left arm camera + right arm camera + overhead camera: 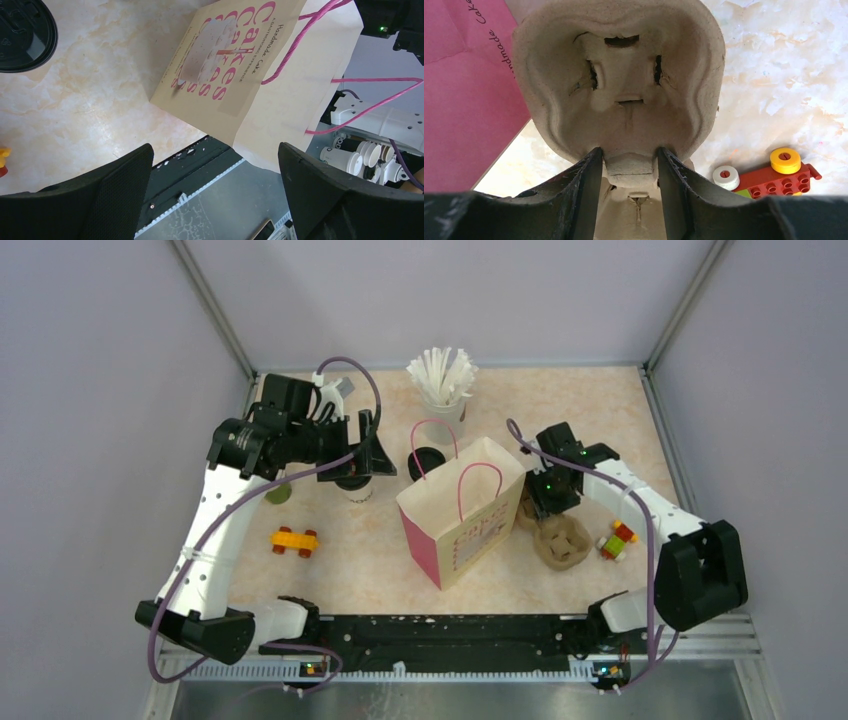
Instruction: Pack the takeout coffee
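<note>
The takeout coffee (427, 462), seen as a black lid, stands on the table just behind the paper bag (462, 510). Its lid shows at the top left corner of the left wrist view (20, 35). My left gripper (383, 452) hovers left of the coffee, open and empty (215, 170), facing the bag (235, 65). My right gripper (546, 506) is right of the bag, part open around the centre tab of a brown pulp cup carrier (619, 85) that lies on the table (562, 540). The bag stands upright and open, with pink handles.
A white cup of straws (442, 380) stands at the back. A paper cup (355, 488) sits under my left gripper. Toy bricks lie at the front left (295, 540) and right of the carrier (617, 538), and those on the right also show in the right wrist view (774, 172).
</note>
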Controlling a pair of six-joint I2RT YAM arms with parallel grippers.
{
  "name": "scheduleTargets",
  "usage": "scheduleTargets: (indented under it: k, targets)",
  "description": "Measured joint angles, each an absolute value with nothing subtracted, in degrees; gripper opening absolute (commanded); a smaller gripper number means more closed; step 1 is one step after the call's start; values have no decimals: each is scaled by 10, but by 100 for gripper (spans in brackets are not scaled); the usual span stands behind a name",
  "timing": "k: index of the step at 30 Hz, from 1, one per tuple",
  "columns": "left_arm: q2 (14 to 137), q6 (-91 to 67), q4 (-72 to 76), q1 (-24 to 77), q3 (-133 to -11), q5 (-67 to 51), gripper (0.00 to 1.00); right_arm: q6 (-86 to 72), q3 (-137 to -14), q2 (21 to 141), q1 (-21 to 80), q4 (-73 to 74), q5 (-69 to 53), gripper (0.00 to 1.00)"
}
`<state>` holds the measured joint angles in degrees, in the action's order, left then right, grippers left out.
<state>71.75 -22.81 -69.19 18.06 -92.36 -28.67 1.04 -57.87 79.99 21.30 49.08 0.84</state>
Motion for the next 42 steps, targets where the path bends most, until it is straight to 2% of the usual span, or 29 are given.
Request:
scheduleTargets:
  k: [3,7,10,23,28,32,42]
  targets:
    - [717,-228,-692,181,-924,-285,99,11,-579,801,213,491,10,42]
    - [718,-228,-692,181,-925,-282,99,15,-583,806,213,495,12,29]
    - [720,-228,-693,181,-928,-278,99,20,-590,809,212,505,15,25]
    - [727,-228,-695,181,-928,-277,98,18,-650,781,212,554,9,23]
    - [727,-234,-695,181,-928,-291,91,13,-690,778,211,583,22,23]
    - [727,-247,-695,181,-927,-309,82,10,-749,777,206,602,40,22]
    - [713,-313,-685,186,-854,-369,77,11,-880,742,204,608,57,19]
